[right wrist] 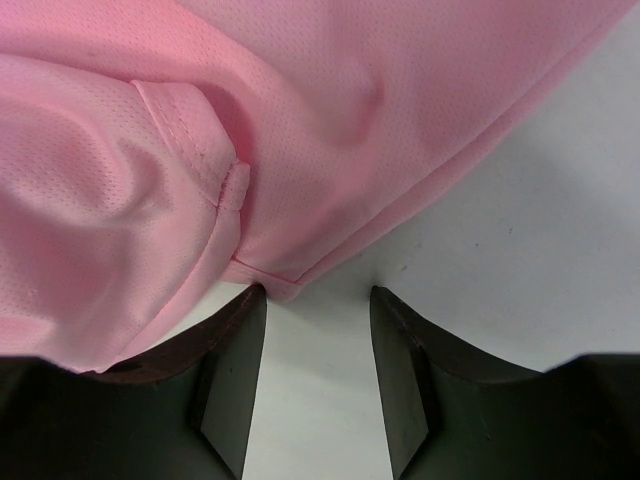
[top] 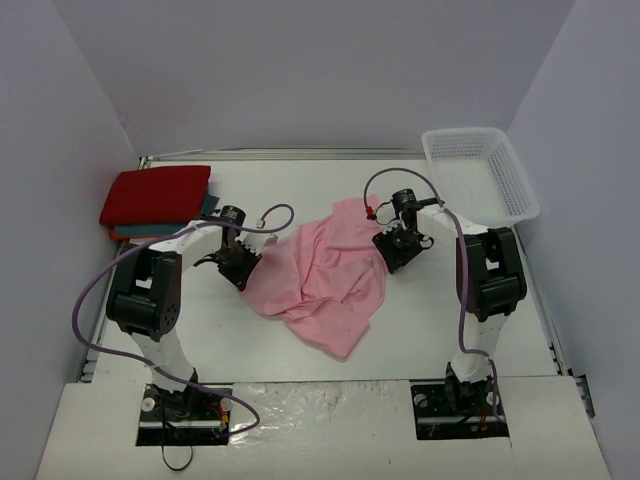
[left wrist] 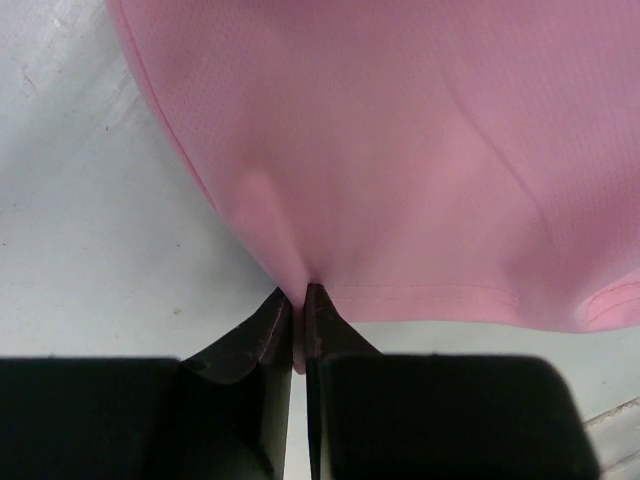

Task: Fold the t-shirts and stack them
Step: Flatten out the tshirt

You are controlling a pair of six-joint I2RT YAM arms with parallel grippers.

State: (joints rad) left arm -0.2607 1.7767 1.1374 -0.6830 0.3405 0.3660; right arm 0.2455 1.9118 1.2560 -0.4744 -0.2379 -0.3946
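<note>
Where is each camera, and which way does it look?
Top external: high behind, looking down on the left arm, right arm and pink t-shirt.
Left wrist: on the left arm, facing the left gripper pinching the shirt's hem.
Right wrist: on the right arm, facing the open right gripper at the shirt's edge.
All share the shirt.

The pink t-shirt [left wrist: 420, 150] is matt, fine-meshed cloth; the table [left wrist: 80, 250] smooth.

My left arm [top: 150, 290], right arm [top: 490, 275]: white links, black joint housings. Purple cable [top: 76, 318] loops off left arm; matching cable [top: 395, 172] arcs over right. Left base [top: 185, 425], right base [top: 460, 412]: black. Left gripper [top: 238, 268], right gripper [top: 398, 250]: black. Fingers [right wrist: 235, 340]: matte wedges, brownish inner faces.
</note>
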